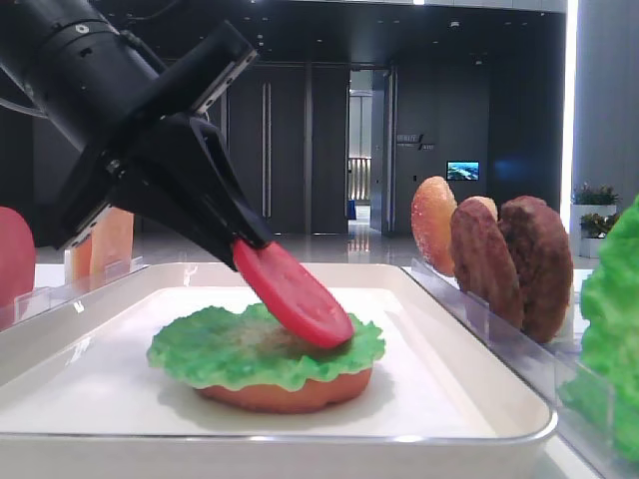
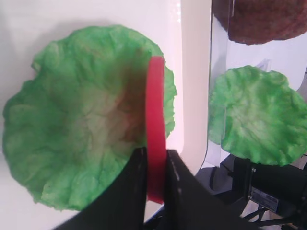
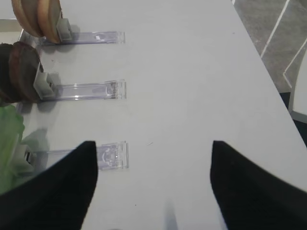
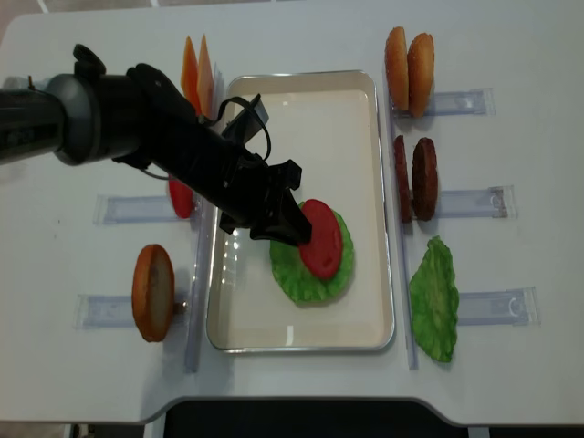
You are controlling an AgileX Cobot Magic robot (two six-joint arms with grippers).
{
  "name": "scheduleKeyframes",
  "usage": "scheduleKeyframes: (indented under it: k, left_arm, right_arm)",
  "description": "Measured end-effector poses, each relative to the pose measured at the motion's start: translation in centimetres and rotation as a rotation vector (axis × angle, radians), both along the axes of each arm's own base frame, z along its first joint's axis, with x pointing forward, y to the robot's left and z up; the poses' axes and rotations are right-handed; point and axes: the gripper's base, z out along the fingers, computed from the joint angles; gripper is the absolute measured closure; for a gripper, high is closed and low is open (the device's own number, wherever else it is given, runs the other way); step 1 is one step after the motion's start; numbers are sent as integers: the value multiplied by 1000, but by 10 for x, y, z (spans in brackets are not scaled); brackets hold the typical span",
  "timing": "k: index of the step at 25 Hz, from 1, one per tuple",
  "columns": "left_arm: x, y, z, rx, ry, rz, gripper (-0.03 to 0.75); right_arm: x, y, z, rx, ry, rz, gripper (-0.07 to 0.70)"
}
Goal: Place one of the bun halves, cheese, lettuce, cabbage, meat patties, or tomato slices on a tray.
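My left gripper (image 4: 297,224) is shut on a red tomato slice (image 4: 322,239) by its upper edge. The slice (image 1: 295,294) hangs tilted, and its lower edge touches the green lettuce (image 1: 230,349). That leaf lies on an orange bun half (image 1: 290,394) in the middle of the white tray (image 1: 479,399). In the left wrist view the slice (image 2: 156,120) stands edge-on between the black fingers (image 2: 180,177), over the lettuce (image 2: 81,129). My right gripper (image 3: 153,153) is open over bare white table, with nothing between its fingers.
Clear racks flank the tray. On the right stand two bun halves (image 4: 408,59), two meat patties (image 4: 415,178) and a lettuce leaf (image 4: 433,297). On the left are cheese slices (image 4: 196,73), another tomato slice (image 4: 180,196) and a bun half (image 4: 152,292).
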Motion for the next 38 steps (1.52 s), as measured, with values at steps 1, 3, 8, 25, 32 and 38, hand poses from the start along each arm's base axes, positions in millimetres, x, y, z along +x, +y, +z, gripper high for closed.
scheduleKeyframes:
  k: [1, 3, 8, 25, 32, 38]
  left_arm:
    - [0, 0, 0, 3, 1, 3, 651]
    - [0, 1, -1, 10, 6, 8, 649]
    - [0, 2, -2, 29, 20, 16, 532]
    - [-9, 12, 25, 106, 0, 44, 185]
    - [-11, 21, 44, 218, -20, -12, 185]
    - [-9, 32, 78, 368, -52, -66, 185]
  right_arm:
    - [0, 0, 0, 0, 0, 0, 155]
    - [0, 0, 0, 0, 0, 0, 155]
    - [0, 0, 0, 0, 0, 0, 155]
    - [0, 0, 0, 0, 0, 0, 155]
    - [0, 0, 0, 0, 0, 0, 155]
    - [0, 0, 0, 0, 0, 0, 155]
